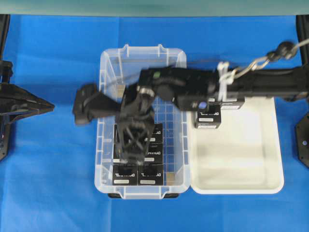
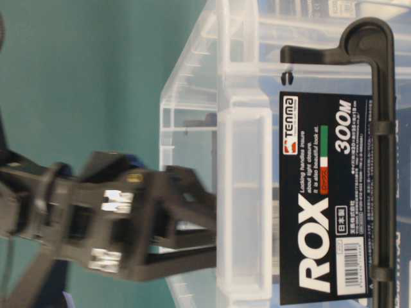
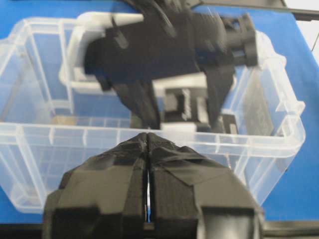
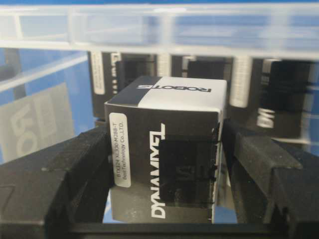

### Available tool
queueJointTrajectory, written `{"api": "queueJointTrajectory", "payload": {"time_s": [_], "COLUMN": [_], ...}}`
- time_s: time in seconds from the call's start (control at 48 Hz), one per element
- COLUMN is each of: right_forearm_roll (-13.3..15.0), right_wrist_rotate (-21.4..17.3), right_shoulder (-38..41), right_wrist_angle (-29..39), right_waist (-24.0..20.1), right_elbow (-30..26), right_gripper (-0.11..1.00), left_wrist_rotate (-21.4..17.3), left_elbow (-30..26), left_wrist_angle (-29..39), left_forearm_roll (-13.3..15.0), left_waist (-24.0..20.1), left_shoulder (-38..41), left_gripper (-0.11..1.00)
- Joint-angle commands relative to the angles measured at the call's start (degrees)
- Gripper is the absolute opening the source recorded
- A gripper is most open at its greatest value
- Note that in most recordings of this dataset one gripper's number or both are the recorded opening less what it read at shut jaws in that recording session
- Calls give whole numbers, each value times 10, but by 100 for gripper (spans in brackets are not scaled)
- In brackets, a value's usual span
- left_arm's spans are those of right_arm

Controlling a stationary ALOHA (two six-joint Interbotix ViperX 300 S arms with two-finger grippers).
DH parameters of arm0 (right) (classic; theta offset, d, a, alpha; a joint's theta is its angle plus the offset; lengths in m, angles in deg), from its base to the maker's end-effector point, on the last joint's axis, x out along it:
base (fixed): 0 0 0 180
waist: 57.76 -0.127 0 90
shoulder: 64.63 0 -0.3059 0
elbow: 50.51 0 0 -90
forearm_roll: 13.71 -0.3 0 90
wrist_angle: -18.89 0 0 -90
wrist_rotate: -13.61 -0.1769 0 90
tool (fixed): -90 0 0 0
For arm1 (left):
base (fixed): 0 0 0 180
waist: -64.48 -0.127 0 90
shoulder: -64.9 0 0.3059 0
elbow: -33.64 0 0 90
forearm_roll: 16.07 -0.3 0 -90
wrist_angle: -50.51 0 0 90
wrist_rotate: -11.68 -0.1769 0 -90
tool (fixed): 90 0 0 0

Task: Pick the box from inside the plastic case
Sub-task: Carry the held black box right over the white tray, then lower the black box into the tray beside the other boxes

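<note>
The plastic case (image 2: 241,192) is seen close up and turned sideways, its clear wall bearing a black label (image 2: 324,199) printed "ROX". A black gripper (image 2: 128,224) is shown low at left, its fingers extended toward the case wall.

The case (image 1: 179,121) was clear, glossy plastic with a moulded grid floor, and a glossy printed paper label (image 2: 324,199) was stuck to its wall. The box (image 4: 167,164) looked like smooth black card with white print and a slight sheen; the tray (image 1: 241,164) was smooth white plastic. The right fingers (image 4: 55,174) were matt black plastic, the left fingers (image 3: 124,184) were wrapped in dull black tape, and the worktop (image 1: 53,183) wore matt blue cloth.
</note>
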State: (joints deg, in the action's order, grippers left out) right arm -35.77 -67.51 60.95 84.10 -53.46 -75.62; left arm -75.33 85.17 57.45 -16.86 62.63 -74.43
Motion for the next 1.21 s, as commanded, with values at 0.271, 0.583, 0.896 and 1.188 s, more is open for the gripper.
{"api": "queueJointTrajectory", "payload": {"time_s": [0.271,0.583,0.896,1.188], "right_forearm_roll": [-1,-3,-3,17], "right_wrist_rotate": [7,13,-11,-14], "right_shoulder": [-114,-210,-359,-497], "right_wrist_angle": [99,243,210,68], "right_waist": [60,58,62,68], "right_elbow": [-67,-59,141,392], "right_gripper": [69,69,69,69], "left_wrist_rotate": [-1,0,0,0], "left_elbow": [-16,-16,-16,-16], "left_wrist_angle": [-3,-3,-3,-4], "left_forearm_roll": [-2,-2,-2,-2], "left_waist": [0,0,0,0], "left_shoulder": [2,3,3,3], "left_gripper": [-5,-5,-5,-5]}}
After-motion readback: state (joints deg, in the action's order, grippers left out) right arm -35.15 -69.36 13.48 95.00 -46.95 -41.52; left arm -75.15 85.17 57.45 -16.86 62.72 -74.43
